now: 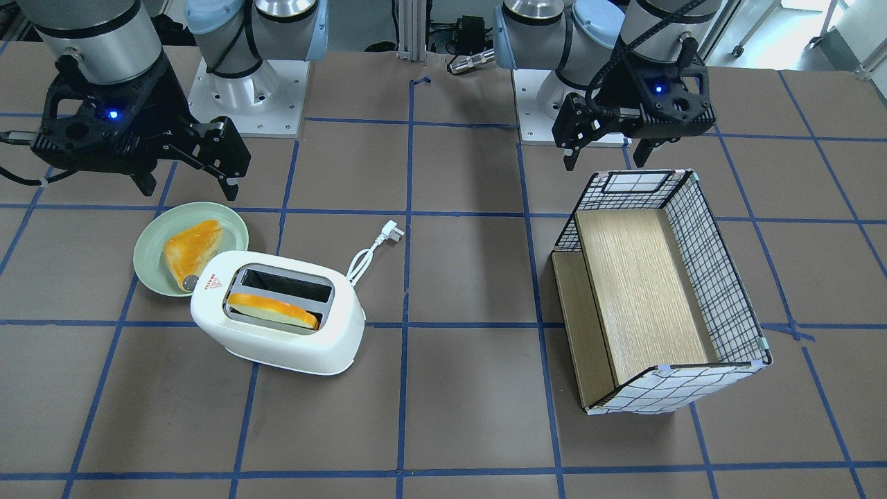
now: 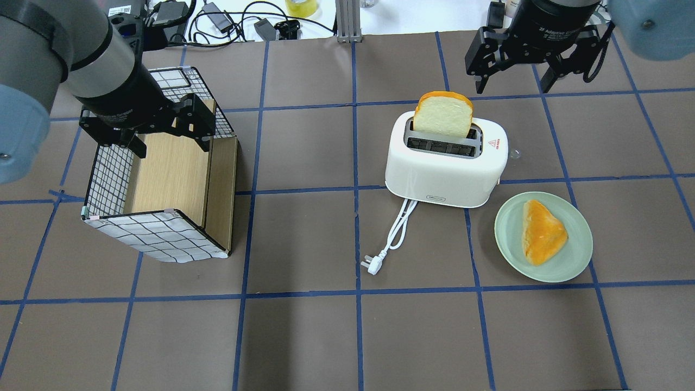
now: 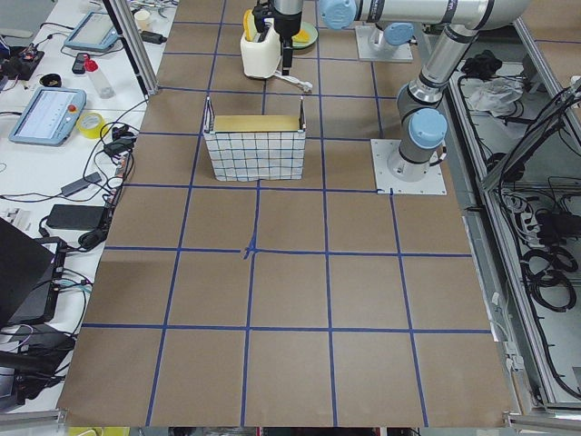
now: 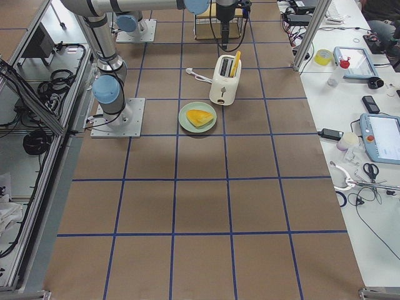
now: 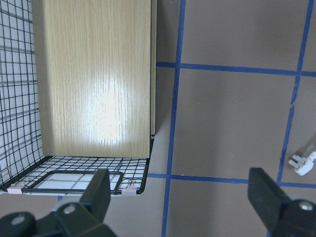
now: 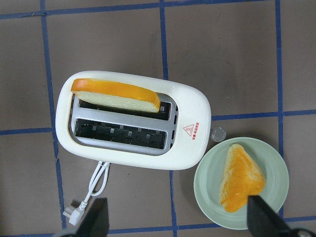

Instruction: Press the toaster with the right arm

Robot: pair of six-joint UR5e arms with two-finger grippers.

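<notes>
The right gripper (image 2: 513, 84) hangs above the table just beyond the toaster (image 2: 445, 163), fingers pointing down, spread wide and empty. The toaster stands beside a green plate (image 2: 575, 260), its knob (image 6: 217, 134) barely peeking out. The left gripper (image 2: 171, 142), also spread and empty, hovers over the wire basket (image 2: 157, 239).

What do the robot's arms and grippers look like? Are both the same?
Nearly. The right arm and the left arm are shiny silver tubes with pale-blue joint caps. The right gripper and the left gripper are chunky, black and two-fingered, each with a tiny blue light. The left wrist has a ribbed black hose, and the right has a thin black cable.
</notes>
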